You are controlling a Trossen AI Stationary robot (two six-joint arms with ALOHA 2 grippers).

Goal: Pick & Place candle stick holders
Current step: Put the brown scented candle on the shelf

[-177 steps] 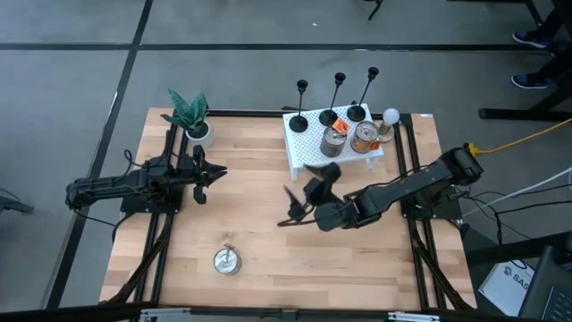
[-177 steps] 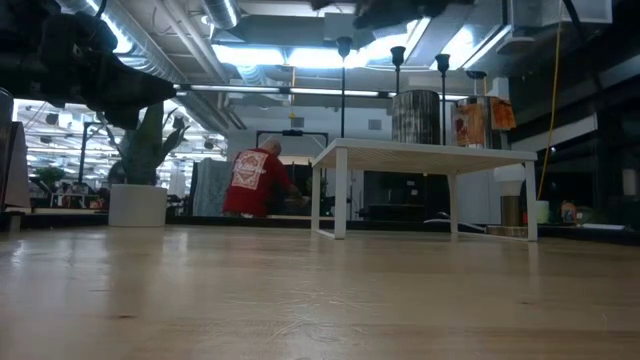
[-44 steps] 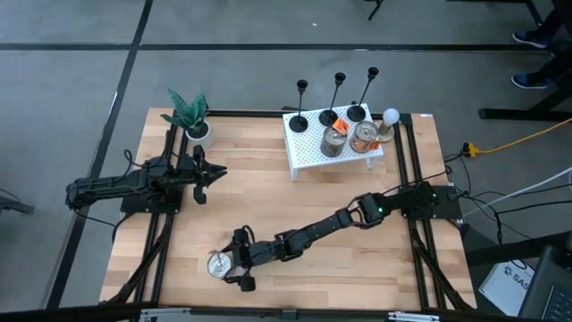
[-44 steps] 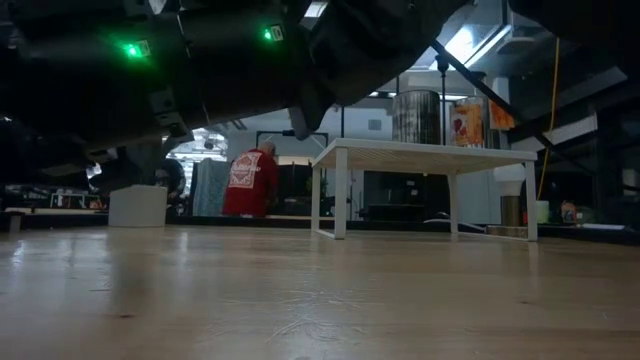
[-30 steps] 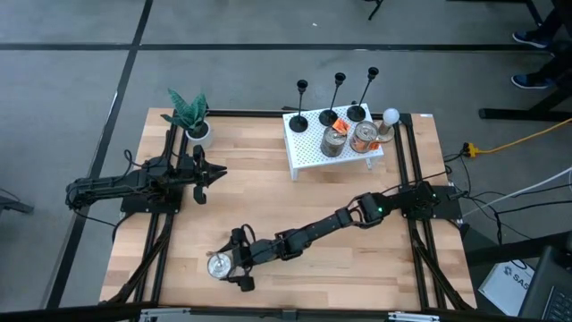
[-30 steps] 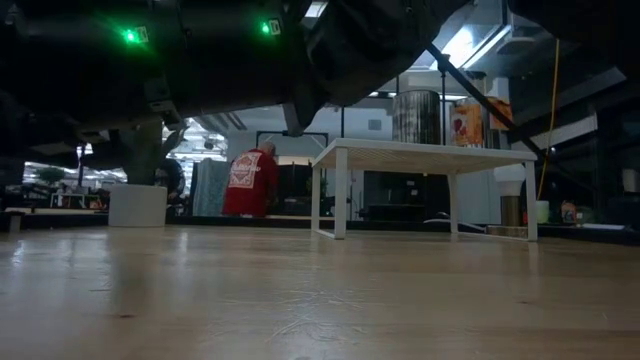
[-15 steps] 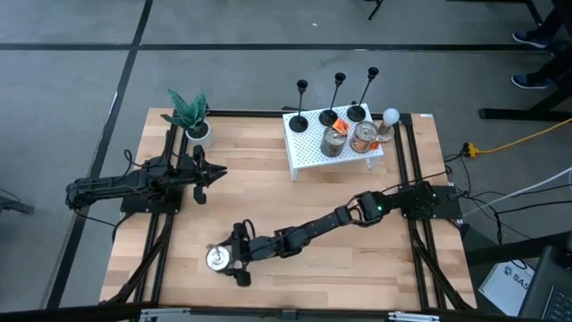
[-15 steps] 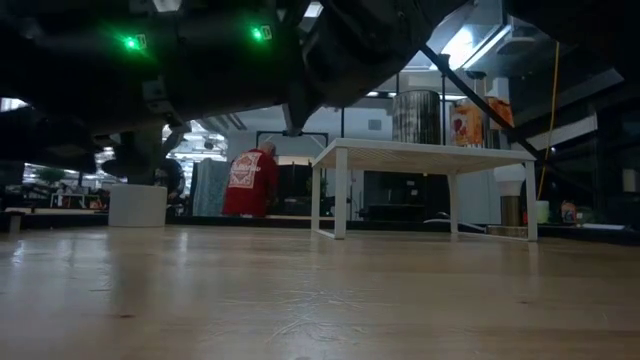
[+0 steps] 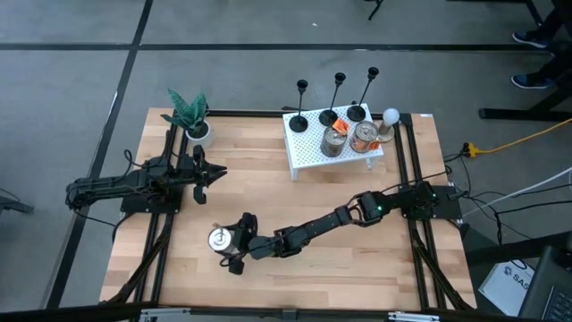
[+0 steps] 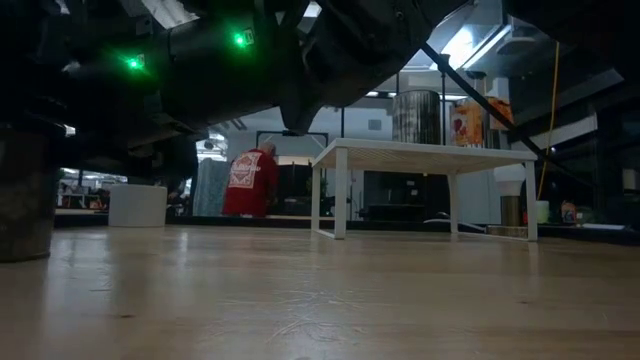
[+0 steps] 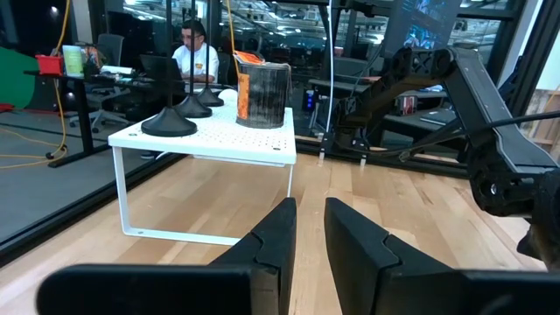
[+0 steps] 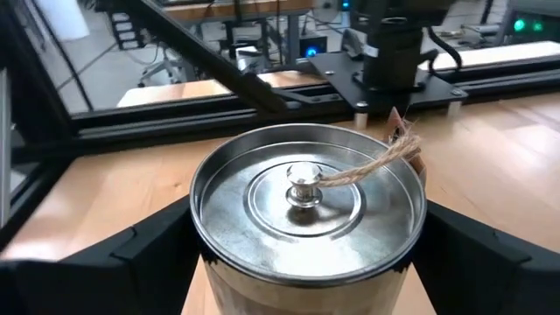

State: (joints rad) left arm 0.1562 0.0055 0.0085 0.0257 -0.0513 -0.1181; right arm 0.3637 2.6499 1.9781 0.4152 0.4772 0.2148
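low view hides the right gripper [image 9: 234, 245] behind dark arm; its jaws clamp the tin [image 12: 306, 210].

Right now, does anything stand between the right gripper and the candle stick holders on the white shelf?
Yes. The right gripper is shut on a metal tin, so its fingers are occupied. On the white shelf, cans stand before the candle stick holders.

We saw three matte-black candle stick holders [image 9: 328, 105] on a white shelf [image 9: 308, 150] dotted all over with small holes. The worktop [image 9: 295, 192] was pale wood in plank stripes. Both arms were dark, the right pincer [image 9: 234, 242] black around a silver tin [image 12: 308, 212] with a tan twine tag. The plant [image 9: 187, 108] was green in a white pot. One can [image 9: 365, 137] bore an orange label.
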